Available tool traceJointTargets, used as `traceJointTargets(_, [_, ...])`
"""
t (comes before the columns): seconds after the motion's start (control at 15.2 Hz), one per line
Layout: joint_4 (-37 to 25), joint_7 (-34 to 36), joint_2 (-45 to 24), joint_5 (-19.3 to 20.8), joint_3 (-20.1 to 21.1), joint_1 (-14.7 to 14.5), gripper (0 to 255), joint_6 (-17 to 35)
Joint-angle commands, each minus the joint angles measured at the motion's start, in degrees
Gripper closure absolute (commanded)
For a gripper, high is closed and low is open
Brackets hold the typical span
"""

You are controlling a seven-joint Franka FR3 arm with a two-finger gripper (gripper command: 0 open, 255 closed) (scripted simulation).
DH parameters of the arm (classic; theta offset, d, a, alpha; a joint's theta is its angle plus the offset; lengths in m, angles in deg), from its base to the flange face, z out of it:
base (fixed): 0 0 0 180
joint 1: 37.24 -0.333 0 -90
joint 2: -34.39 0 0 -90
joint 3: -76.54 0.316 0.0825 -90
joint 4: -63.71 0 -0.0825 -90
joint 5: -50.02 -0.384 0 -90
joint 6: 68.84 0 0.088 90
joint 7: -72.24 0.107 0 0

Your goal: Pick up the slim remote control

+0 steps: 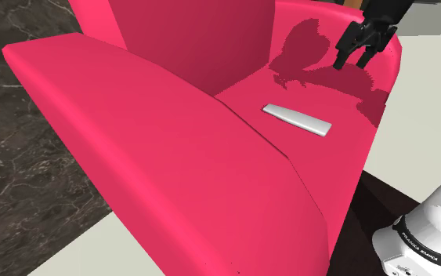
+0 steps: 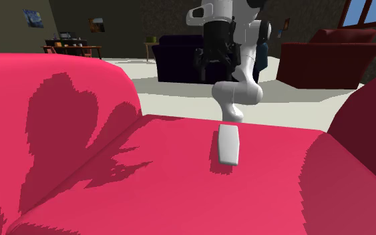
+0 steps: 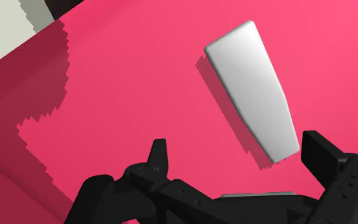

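Observation:
A slim, flat, light grey remote control (image 1: 297, 119) lies on the seat of a bright pink sofa (image 1: 171, 157). In the second exterior view the remote (image 2: 228, 144) rests in the middle of the seat cushion. My black gripper (image 1: 354, 53) hangs open well above the seat, roughly over the remote, and casts a large shadow on the cushion. In the wrist view the remote (image 3: 254, 89) lies below the gripper (image 3: 234, 143), nearer to one finger (image 3: 320, 153) than to the other, and nothing is between the fingers.
The sofa's backrest (image 2: 53, 113) and arm (image 2: 366, 133) rise on either side of the seat. The robot's stand (image 1: 426, 235) sits beside the sofa. Farther back are a dark sofa (image 2: 176, 60), a red armchair (image 2: 333, 60) and a pale floor (image 2: 179, 100).

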Motion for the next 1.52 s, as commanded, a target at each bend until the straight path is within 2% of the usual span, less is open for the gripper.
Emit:
traceJointTargets(0.0, [0.0,0.0,0.0,0.0,0.0,0.0,0,0.0])
traceJointTargets(0.79, [0.89,-13.69,-19.6,3.32,4.56,-8.12,0,11.92])
traceJointTargets(1.32, [5.55,-14.03,-21.72,3.49,4.81,-8.33,0,18.4])
traceJointTargets(1.45, [5.55,-14.03,-21.72,3.49,4.82,-8.33,0,18.4])
